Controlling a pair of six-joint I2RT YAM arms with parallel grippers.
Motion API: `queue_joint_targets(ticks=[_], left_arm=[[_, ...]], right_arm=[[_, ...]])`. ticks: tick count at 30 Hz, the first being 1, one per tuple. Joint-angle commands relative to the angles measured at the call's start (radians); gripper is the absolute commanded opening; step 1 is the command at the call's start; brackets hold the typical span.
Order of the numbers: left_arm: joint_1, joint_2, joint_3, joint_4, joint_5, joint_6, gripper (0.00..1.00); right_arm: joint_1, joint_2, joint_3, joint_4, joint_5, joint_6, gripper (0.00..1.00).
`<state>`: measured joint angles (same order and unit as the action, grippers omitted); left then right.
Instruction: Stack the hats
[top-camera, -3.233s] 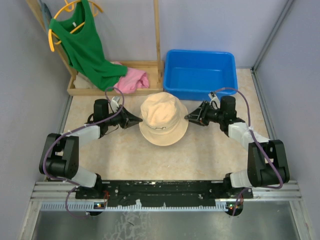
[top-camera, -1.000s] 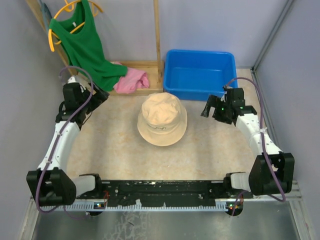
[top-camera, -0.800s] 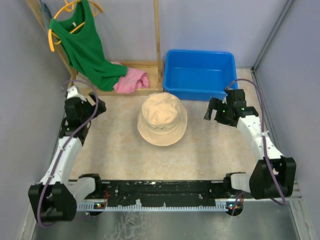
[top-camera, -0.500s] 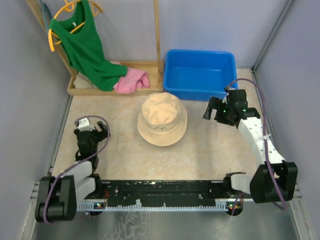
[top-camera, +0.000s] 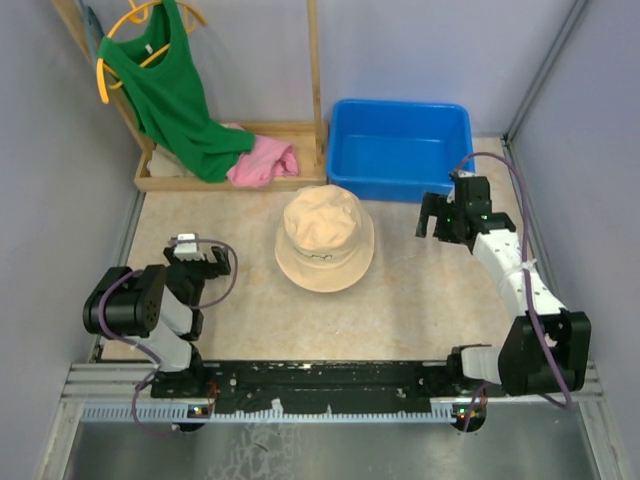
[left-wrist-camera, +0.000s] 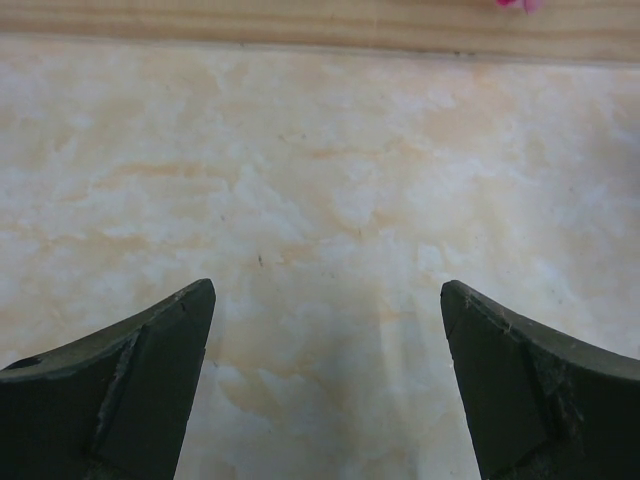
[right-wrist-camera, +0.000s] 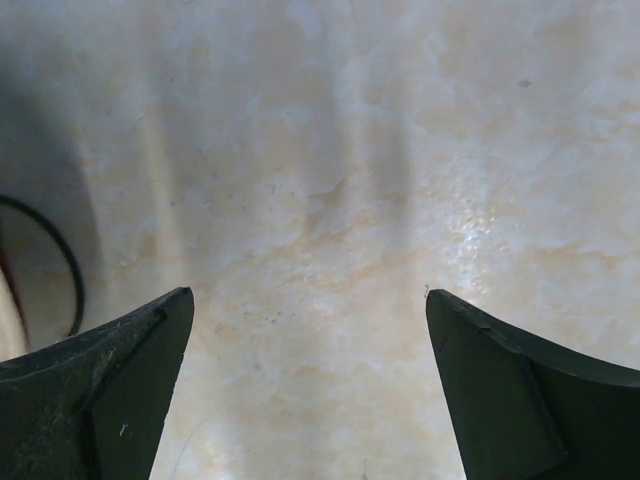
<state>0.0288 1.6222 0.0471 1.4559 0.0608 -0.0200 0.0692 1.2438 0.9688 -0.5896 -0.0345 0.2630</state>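
One beige bucket hat (top-camera: 325, 239) lies crown up in the middle of the table; any hats under it are hidden. My left gripper (top-camera: 197, 263) is folded back near its base, well left of the hat, open and empty. In the left wrist view my left gripper (left-wrist-camera: 328, 300) spans only bare table. My right gripper (top-camera: 440, 216) hovers right of the hat, in front of the blue tub, open and empty. The right wrist view shows my right gripper (right-wrist-camera: 310, 305) above bare table.
A blue plastic tub (top-camera: 400, 148) stands at the back right. A wooden rack (top-camera: 240, 178) at the back left holds a green sleeveless shirt (top-camera: 165, 95) on a yellow hanger and a bright pink cloth (top-camera: 262, 163). Grey walls close both sides.
My left arm has pulled back from the back left and folded down near its base. My right gripper has turned and moved right, near the tub. The hat has not moved.
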Motion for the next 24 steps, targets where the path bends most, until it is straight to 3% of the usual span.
queue_joint_targets(ticks=[1, 3, 10, 13, 16, 22, 24], left_arm=[[0.004, -0.026, -0.003, 0.192, 0.004, 0.011, 0.99], [0.004, -0.007, 0.011, 0.2, 0.022, 0.019, 0.99], [0.004, -0.019, 0.035, 0.143, 0.006, 0.015, 0.99], [0.002, -0.034, 0.107, -0.008, 0.012, 0.018, 0.99], [-0.006, -0.03, 0.192, -0.17, 0.133, 0.088, 0.99], [-0.008, -0.028, 0.194, -0.172, 0.155, 0.096, 0.99], [-0.007, -0.028, 0.194, -0.172, 0.154, 0.096, 0.99]], right_arm=[[-0.002, 0.047, -0.012, 0.16, 0.122, -0.186, 0.99], [-0.002, 0.04, -0.073, 0.254, 0.101, -0.27, 0.99], [-0.008, 0.005, -0.322, 0.703, 0.064, -0.211, 0.99], [-0.016, 0.038, -0.424, 0.873, 0.103, -0.197, 0.99], [-0.016, 0.023, -0.521, 1.079, 0.119, -0.208, 0.99], [-0.018, 0.003, -0.772, 1.609, 0.225, -0.242, 0.99], [-0.019, 0.035, -0.783, 1.653, 0.217, -0.249, 0.99]])
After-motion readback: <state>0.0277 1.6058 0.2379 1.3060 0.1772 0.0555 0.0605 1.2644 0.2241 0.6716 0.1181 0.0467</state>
